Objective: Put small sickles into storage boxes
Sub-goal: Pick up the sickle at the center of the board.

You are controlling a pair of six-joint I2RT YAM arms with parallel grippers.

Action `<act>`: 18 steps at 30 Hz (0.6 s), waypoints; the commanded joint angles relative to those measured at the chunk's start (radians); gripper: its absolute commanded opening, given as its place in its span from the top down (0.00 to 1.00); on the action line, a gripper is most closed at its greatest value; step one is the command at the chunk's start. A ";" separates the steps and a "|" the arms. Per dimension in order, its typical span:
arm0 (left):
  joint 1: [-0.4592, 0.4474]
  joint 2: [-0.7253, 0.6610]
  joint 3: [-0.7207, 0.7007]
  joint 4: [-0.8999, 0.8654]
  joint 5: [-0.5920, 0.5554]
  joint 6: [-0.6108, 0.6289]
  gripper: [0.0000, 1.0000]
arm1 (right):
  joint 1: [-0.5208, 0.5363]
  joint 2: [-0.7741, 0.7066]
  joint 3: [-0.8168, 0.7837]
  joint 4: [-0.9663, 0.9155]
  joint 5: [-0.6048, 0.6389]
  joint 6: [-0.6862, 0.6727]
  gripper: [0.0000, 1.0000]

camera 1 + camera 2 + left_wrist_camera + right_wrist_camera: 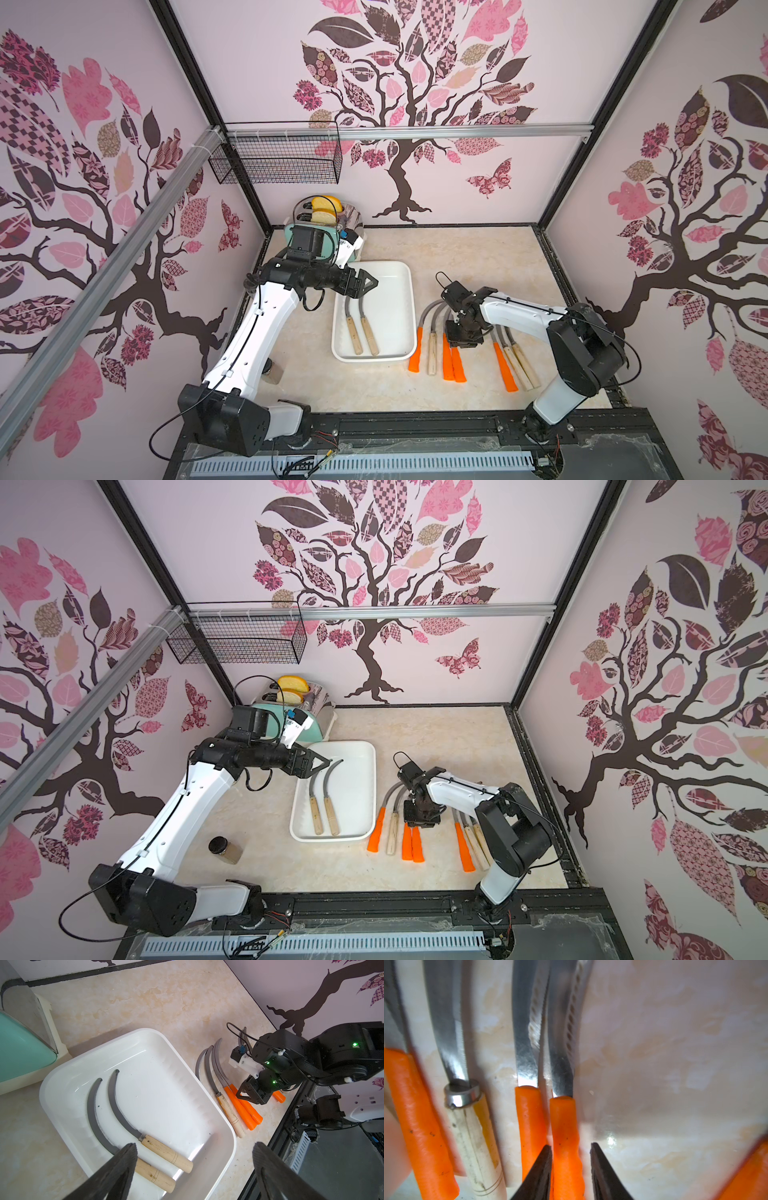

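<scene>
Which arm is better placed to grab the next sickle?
Right: the right gripper has its jaws astride an orange-handled grey-bladed sickle. The left gripper hangs open over the white plastic tray.

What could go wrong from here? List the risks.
The right gripper has its fingers astride one orange handle lying close against a second orange handle; closing may pinch or drag both.
Their grey blades lie close together, so lifting one may snag the other.
The open left gripper hovers over the white tray, crowding the drop.
</scene>
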State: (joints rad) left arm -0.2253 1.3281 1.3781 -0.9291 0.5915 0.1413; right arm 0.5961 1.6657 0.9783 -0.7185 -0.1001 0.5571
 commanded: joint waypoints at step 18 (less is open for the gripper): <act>0.003 -0.026 -0.014 0.008 0.002 0.014 0.09 | 0.018 0.032 -0.003 -0.057 0.084 -0.006 0.65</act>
State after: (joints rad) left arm -0.2253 1.3209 1.3720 -0.9287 0.5907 0.1463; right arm 0.6086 1.6974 0.9791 -0.7395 -0.0528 0.5564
